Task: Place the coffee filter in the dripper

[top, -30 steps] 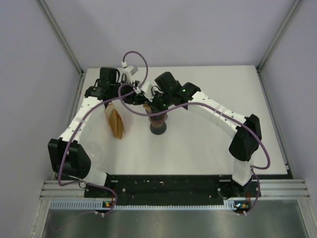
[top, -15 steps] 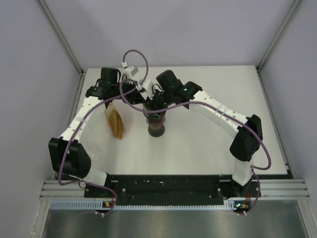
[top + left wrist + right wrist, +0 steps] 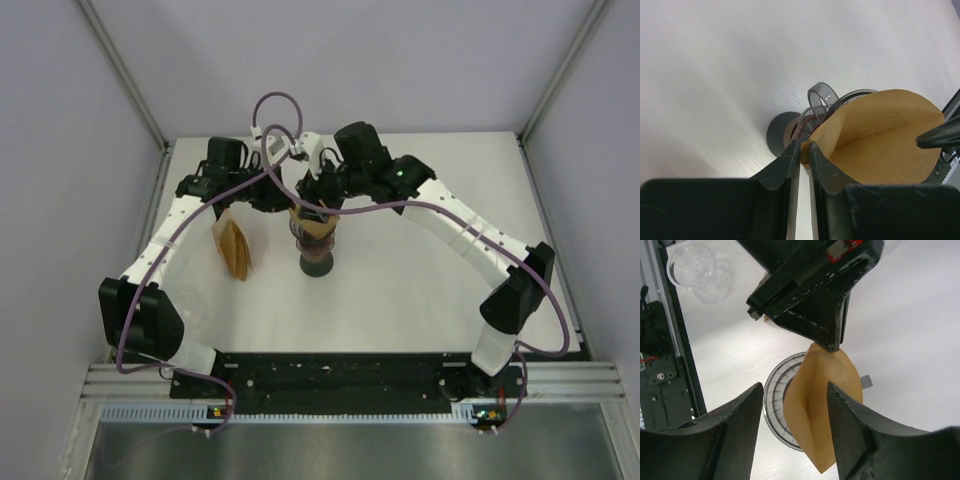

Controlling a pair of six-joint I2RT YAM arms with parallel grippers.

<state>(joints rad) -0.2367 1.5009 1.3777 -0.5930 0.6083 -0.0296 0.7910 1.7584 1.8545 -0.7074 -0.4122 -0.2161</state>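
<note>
A brown paper coffee filter (image 3: 880, 135), spread into a cone, hangs over the clear glass dripper (image 3: 821, 98) on its dark base. My left gripper (image 3: 805, 149) is shut on the filter's rim and pinches it between both fingertips. In the right wrist view the filter (image 3: 825, 405) hangs from the left gripper's tip (image 3: 831, 344), above the ribbed dripper (image 3: 776, 400). My right gripper (image 3: 795, 410) stands open, a finger on either side of the filter and not touching it. From above, both grippers meet over the filter (image 3: 312, 225) and the dripper (image 3: 318, 258).
A stack of brown filters (image 3: 236, 250) lies to the left of the dripper. A clear plastic lid (image 3: 695, 270) rests near the front left, by the metal rail (image 3: 330, 385). Purple cables loop above the wrists.
My right gripper has opened, let go of the filter and drawn back a little. My left gripper has shut on the filter's rim.
</note>
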